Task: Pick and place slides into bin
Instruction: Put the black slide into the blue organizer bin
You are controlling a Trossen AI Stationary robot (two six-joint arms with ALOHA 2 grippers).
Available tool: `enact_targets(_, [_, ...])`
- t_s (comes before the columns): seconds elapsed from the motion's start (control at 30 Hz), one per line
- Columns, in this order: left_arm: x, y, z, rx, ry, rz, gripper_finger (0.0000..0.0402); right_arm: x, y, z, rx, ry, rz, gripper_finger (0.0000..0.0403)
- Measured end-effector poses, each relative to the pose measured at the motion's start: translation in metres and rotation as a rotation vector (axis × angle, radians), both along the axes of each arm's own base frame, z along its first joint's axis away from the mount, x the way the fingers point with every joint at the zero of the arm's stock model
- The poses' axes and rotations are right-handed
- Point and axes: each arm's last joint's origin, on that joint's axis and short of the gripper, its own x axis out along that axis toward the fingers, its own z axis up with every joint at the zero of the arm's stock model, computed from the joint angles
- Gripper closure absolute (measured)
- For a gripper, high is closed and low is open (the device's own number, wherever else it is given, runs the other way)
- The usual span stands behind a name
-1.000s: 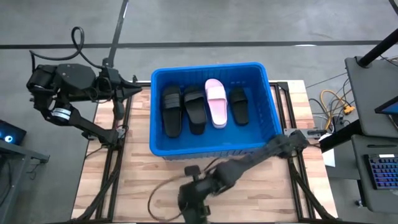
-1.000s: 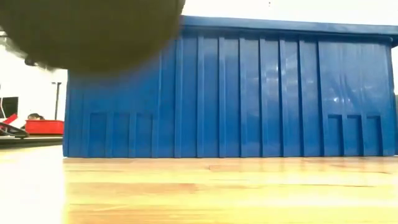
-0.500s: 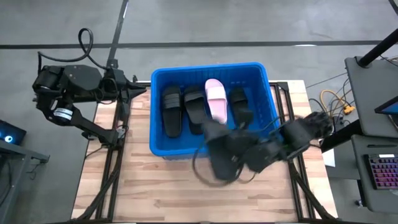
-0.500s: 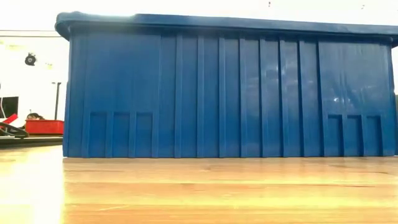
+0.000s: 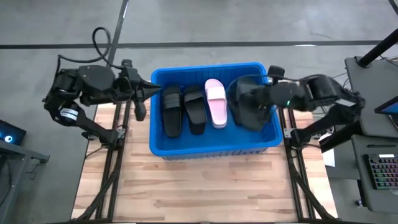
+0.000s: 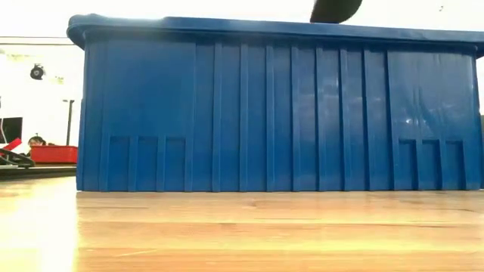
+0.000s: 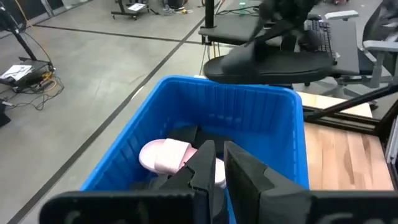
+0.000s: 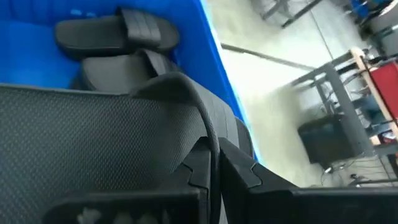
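The blue bin (image 5: 211,146) stands on the wooden table and fills the low view (image 6: 280,113). Inside it lie two black slides (image 5: 172,111) (image 5: 194,109), one pink slide (image 5: 216,102) and another black slide (image 8: 118,31) at the right. My right gripper (image 5: 264,99) is shut on a further black slide (image 5: 247,107), held over the bin's right part; the slide also shows in the left wrist view (image 7: 267,62) and at the top of the low view (image 6: 336,9). My left gripper (image 5: 154,93) is shut and empty at the bin's left rim. My right gripper pinches a thin curved edge of the black slide (image 8: 208,140) between its two fingers. The fingers slant down from the table's right. The slide is lifted clear above the bin's right end and lies about level.
The table's wooden top (image 5: 205,186) in front of the bin is bare. A desk with a keyboard (image 5: 379,174) stands to the right of the table. Cables (image 5: 333,102) lie off the table's right edge.
My right gripper has carried the black slide up from the table's near edge, toward the far and right side, to a place over the bin's right part. My left gripper has moved right, up to the bin's left rim.
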Motion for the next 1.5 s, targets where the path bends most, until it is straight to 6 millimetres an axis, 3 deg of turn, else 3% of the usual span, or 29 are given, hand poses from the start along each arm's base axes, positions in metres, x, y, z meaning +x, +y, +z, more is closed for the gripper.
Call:
enact_targets(0.23, [0.03, -0.003, -0.009, 0.026, 0.042, 0.045, 0.0381, -0.024, -0.041, -0.043, -0.028, -0.076, 0.096, 0.0394])
enact_targets(0.5, [0.062, -0.006, -0.019, 0.035, 0.065, 0.056, 0.0381, -0.024, -0.087, -0.133, -0.077, 0.02, 0.19, 0.0394])
enact_targets(0.77, [0.068, -0.006, -0.015, 0.046, 0.012, 0.101, 0.0381, -0.029, -0.131, -0.204, -0.188, 0.125, 0.183, 0.0394])
enact_targets(1.23, [0.067, -0.004, -0.01, 0.068, -0.036, 0.172, 0.0381, -0.018, -0.173, -0.259, -0.128, 0.124, 0.193, 0.0394])
enact_targets(1.5, [0.066, -0.004, -0.01, 0.068, -0.035, 0.173, 0.0381, -0.016, -0.191, -0.276, -0.066, 0.16, 0.155, 0.0373])
